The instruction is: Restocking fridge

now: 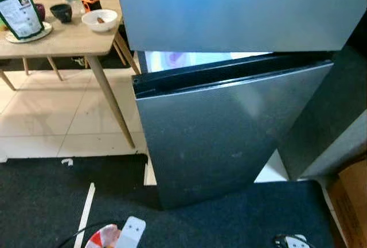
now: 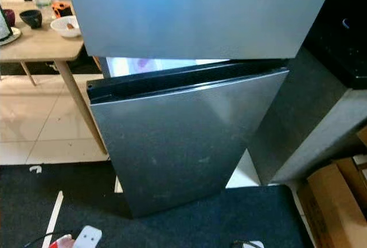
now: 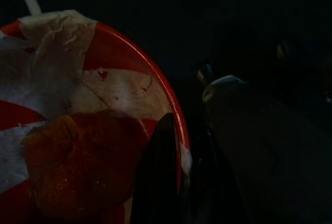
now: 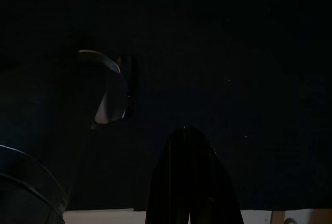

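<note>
Steel-grey, the fridge (image 1: pixel 229 121) stands straight ahead, its lower door (image 1: pixel 223 139) swung ajar so that a lit strip of the interior (image 1: pixel 189 59) is seen above it; the upper door (image 1: pixel 241 7) is closed. A red-and-white plate (image 3: pixel 78 125) with orange food (image 3: pixel 78 167) is pinched at its rim by the left gripper (image 3: pixel 179 182), low at the left. The right gripper (image 4: pixel 189 182) hangs over black carpet (image 1: pixel 46 202), its fingers pressed together on nothing. A wooden table (image 1: pixel 69 38) with a white bowl (image 1: pixel 100 19) stands at the left.
</note>
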`<state>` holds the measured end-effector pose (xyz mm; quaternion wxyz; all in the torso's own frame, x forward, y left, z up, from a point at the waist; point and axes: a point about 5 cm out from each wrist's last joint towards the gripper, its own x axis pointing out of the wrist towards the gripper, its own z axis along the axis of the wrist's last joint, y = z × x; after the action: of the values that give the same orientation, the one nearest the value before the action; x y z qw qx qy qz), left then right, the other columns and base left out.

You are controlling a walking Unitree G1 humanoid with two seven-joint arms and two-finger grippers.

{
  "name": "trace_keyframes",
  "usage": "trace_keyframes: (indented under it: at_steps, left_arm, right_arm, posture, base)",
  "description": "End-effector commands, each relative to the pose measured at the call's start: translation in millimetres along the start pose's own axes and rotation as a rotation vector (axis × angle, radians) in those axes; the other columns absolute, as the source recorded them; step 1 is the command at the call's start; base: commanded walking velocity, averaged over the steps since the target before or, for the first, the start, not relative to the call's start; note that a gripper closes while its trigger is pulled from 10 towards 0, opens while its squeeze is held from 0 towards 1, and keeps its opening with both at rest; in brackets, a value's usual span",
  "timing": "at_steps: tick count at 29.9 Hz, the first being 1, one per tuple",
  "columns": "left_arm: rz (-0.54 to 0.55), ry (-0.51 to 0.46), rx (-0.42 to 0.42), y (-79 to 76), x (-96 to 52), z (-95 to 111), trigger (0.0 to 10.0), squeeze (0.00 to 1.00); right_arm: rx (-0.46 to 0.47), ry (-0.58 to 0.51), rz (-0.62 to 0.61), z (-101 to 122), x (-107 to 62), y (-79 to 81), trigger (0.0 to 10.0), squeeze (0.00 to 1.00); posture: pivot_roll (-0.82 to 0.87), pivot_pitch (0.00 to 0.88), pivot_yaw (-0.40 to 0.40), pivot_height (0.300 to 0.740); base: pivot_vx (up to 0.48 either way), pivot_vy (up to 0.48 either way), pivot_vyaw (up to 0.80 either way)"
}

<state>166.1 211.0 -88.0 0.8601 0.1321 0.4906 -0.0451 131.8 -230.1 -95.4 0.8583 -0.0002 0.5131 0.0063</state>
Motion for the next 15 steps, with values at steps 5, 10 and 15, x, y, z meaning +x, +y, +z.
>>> trace_keyframes:
  at_steps: [5, 10, 15]
  left_arm:
    - [0.072, -0.065, -0.084, 22.6, -1.0, 12.7, 10.0, 0.00]
    - [0.156, -0.172, -0.288, 46.6, -3.5, 32.3, 10.0, 0.00]
    - [0.234, -0.330, -0.475, 82.8, -11.9, 60.9, 10.0, 0.00]
  right_arm:
    - [0.013, 0.010, 0.002, -6.5, -0.4, 3.5, 10.0, 0.00]
    - [0.011, 0.012, 0.003, -7.7, -0.5, 4.3, 10.0, 0.00]
    - [0.010, 0.014, 0.001, -9.3, -1.0, 3.3, 10.0, 0.00]
  posture:
    - [-0.07, 0.088, -0.004, 0.740]
    - [-0.07, 0.094, -0.005, 0.740]
    - [-0.07, 0.100, -0.004, 0.740]
  base:
    - [0.000, 0.000, 0.00]
    - [0.000, 0.000, 0.00]
    - [0.000, 0.000, 0.00]
